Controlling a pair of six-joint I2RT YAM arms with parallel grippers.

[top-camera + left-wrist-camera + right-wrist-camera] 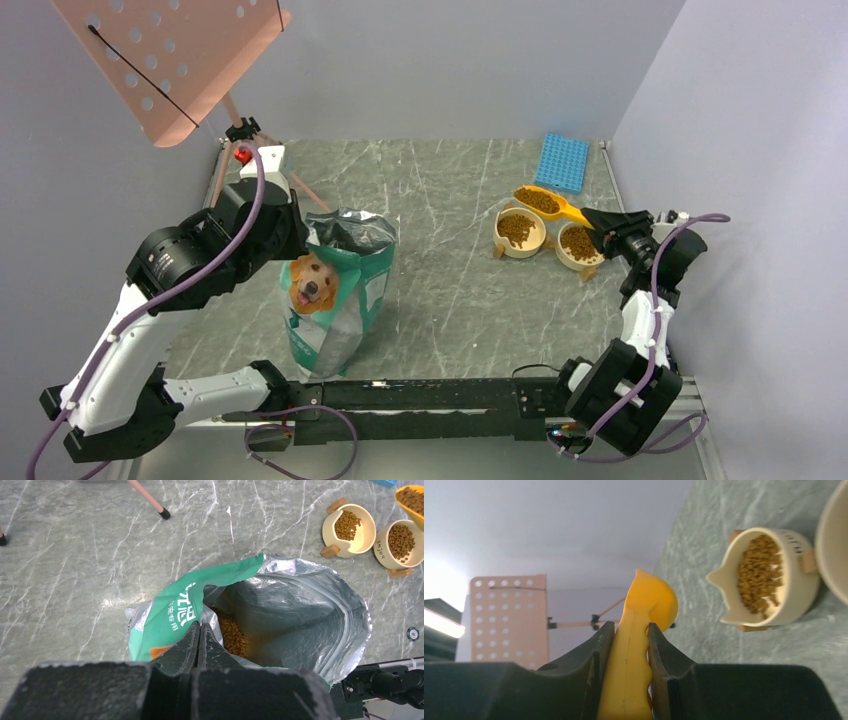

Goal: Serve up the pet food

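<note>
Our right gripper (630,628) pinches the handle of the orange plastic scoop (649,600). It carries small dark-brown dry kibble pellets (538,200) above two cream round bowls (367,537) near the right edge, both holding kibble too. Our left gripper (200,628) is pressed together on the rim of the upright green-and-silver foil bag (300,615), with more kibble inside. We see a grey-green marbled counter (450,290) enclosed by plain pale walls (450,60), a pink perforated stand (170,60) at its far left corner and a blue pegged tray (562,162) at its far right.
</note>
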